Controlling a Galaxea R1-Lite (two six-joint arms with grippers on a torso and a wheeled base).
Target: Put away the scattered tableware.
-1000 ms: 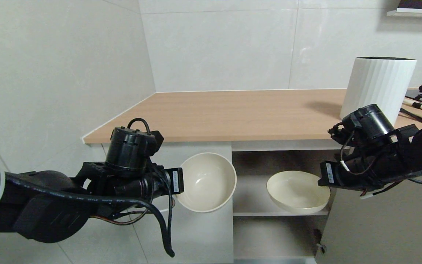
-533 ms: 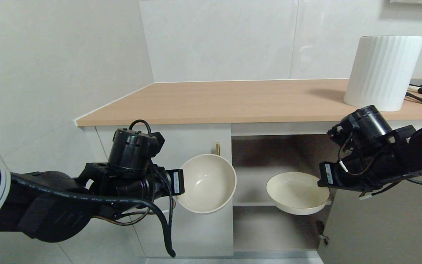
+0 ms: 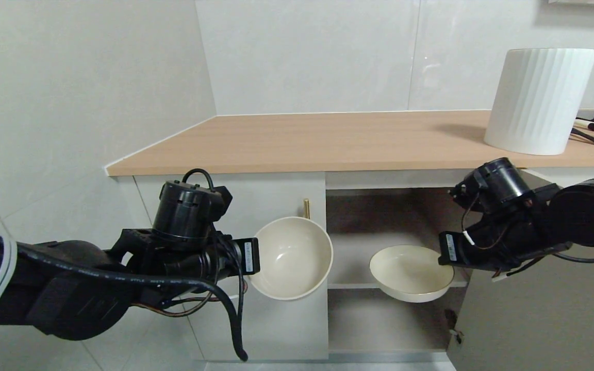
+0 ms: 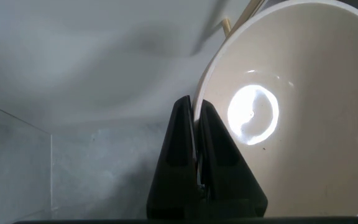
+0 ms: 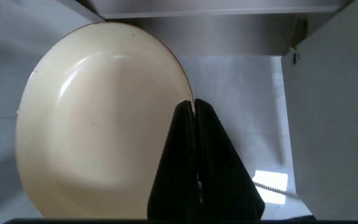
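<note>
While my right fingers [image 3: 449, 251] pinch the shallow dish [image 3: 410, 268] by its rim, it hangs at the mouth of the open cabinet [image 3: 390, 216], just before the shelf [image 3: 346, 285], lower right of centre. My left fingers [image 3: 248, 256] clamp the deep bowl [image 3: 292, 257], tilted before the closed door [image 3: 276, 330] left of that opening; my left arm is nearer.

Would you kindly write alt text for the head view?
The left gripper holds a cream bowl by its rim before a closed cabinet door; the right gripper holds a shallow cream dish at the open cabinet beneath a wooden countertop.
</note>
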